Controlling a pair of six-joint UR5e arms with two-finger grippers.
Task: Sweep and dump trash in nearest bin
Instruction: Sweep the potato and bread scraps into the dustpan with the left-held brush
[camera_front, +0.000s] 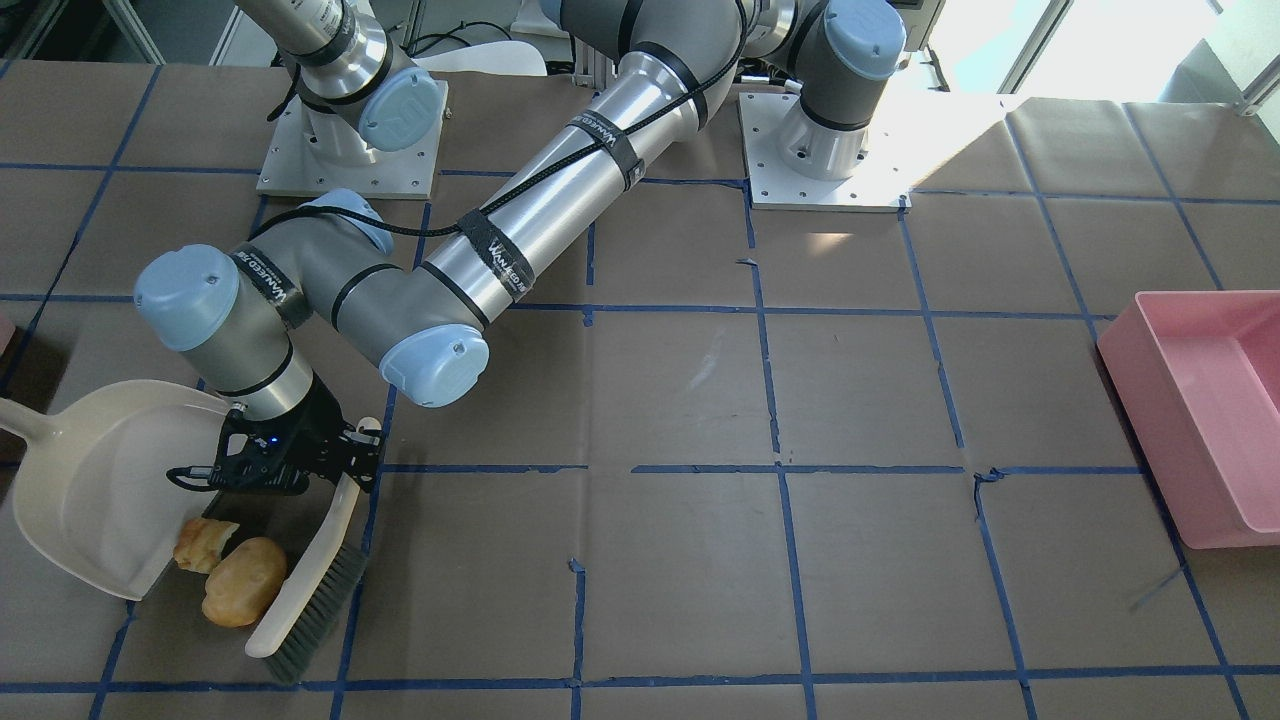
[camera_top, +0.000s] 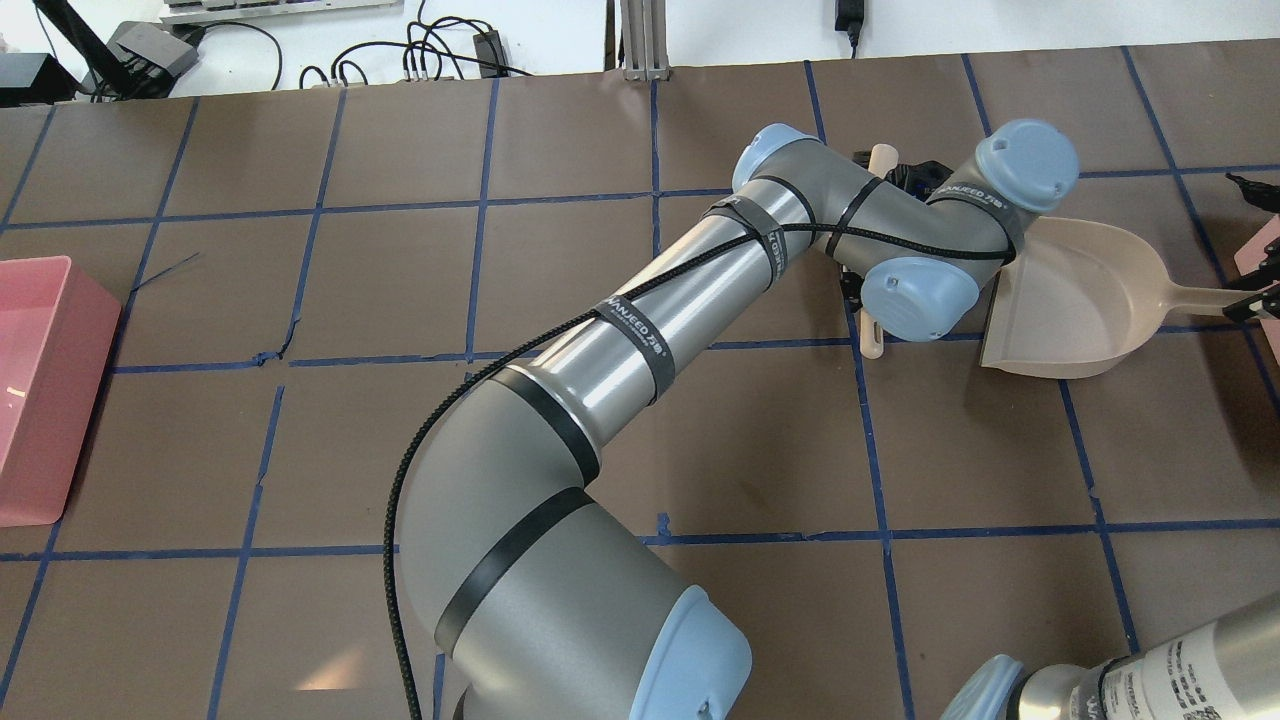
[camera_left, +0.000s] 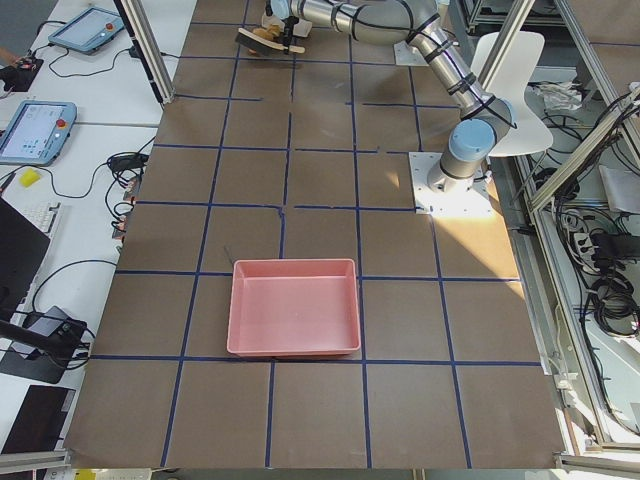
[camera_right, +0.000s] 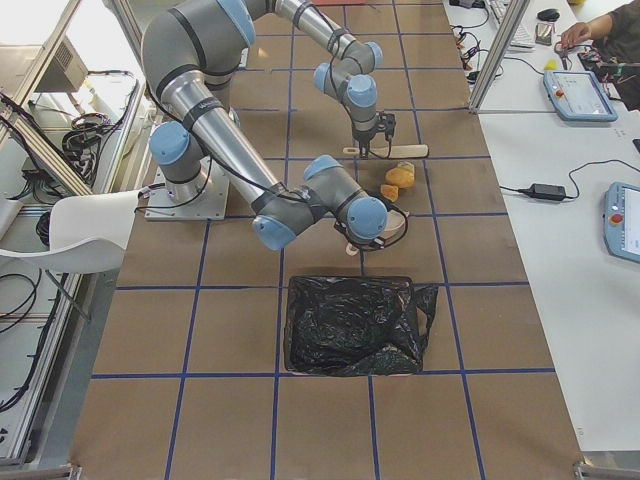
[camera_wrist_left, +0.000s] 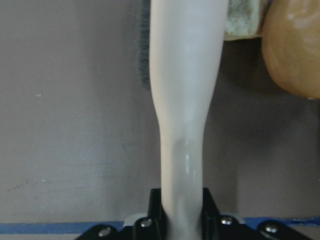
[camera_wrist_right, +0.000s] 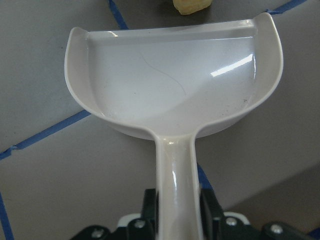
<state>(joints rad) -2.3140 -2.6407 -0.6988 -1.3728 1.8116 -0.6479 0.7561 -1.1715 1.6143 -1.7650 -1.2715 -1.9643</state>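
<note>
My left gripper (camera_front: 345, 465) reaches across the table and is shut on the cream handle of a brush (camera_front: 310, 590); the wrist view shows the jaws clamped on the handle (camera_wrist_left: 182, 150). The back of the brush head rests against the brown potato-shaped lump (camera_front: 243, 595). The tan pastry chunk (camera_front: 205, 545) lies at the lip of the cream dustpan (camera_front: 100, 480). The pale green-white chunk (camera_wrist_left: 242, 22) is that same pastry chunk. My right gripper (camera_wrist_right: 177, 225) is shut on the dustpan handle (camera_wrist_right: 177, 165). Only a pinkish corner of the bin (camera_top: 1262, 250) shows, just past the dustpan.
A large pink rectangular tub (camera_front: 1200, 410) stands at the opposite end of the table. A black bag-lined container (camera_right: 355, 325) sits next to the dustpan in the exterior right view. The left arm's long links (camera_top: 640, 330) span the table's middle.
</note>
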